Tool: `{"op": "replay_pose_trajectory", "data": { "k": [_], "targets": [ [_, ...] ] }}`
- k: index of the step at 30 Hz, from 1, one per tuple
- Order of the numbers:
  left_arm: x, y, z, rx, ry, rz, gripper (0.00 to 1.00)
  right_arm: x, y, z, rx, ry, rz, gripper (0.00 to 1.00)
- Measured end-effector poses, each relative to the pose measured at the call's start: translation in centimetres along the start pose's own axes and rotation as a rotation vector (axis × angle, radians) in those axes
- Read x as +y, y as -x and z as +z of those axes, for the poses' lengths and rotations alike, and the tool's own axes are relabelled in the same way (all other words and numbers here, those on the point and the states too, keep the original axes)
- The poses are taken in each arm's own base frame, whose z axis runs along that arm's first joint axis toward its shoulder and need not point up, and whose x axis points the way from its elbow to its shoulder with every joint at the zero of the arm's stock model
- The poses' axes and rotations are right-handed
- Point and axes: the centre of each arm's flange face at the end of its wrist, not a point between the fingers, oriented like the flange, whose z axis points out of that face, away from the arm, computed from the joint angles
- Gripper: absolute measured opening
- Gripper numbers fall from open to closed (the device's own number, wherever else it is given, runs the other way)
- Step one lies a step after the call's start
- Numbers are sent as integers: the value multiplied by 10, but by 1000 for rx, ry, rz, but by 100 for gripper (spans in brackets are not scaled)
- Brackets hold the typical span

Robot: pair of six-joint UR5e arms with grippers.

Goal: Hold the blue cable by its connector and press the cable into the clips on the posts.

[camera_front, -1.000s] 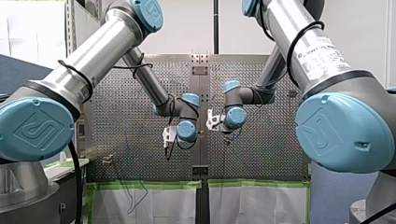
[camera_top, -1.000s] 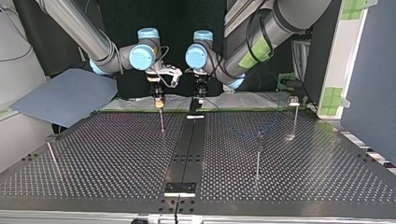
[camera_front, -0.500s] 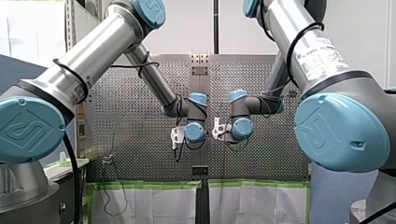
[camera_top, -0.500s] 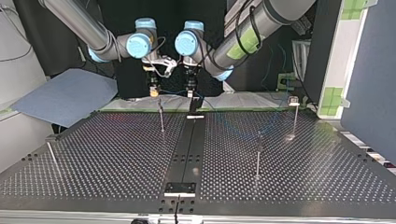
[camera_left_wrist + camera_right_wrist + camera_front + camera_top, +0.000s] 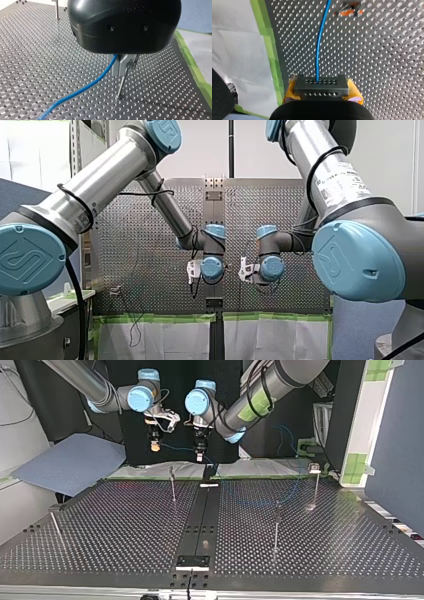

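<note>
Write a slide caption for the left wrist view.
My left gripper grips the blue cable, which trails down over the perforated table, with a thin post just beyond its fingers.

Perforated grey table (image 5: 37,62), blue cable (image 5: 318,57)

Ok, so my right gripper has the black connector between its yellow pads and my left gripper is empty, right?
Not empty: the left wrist view shows the blue cable running out from between the fingers of my left gripper. My right gripper does hold the black connector between its yellow pads.
</note>
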Motion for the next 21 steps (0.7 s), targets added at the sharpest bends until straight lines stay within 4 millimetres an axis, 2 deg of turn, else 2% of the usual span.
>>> {"op": "replay_pose_trajectory", "data": {
  "k": [4, 11, 21],
  "targets": [
    [0, 0, 2, -10, -4, 8, 0, 7, 6, -2, 9, -3, 10, 0],
    [-2, -1, 4, -17, -19, 7, 0, 15, 4, 9, 57, -43, 66, 0],
    [-6, -28, 15, 22, -35, 21, 0, 31, 23, 29, 39, -87, 90, 0]
  ]
}}
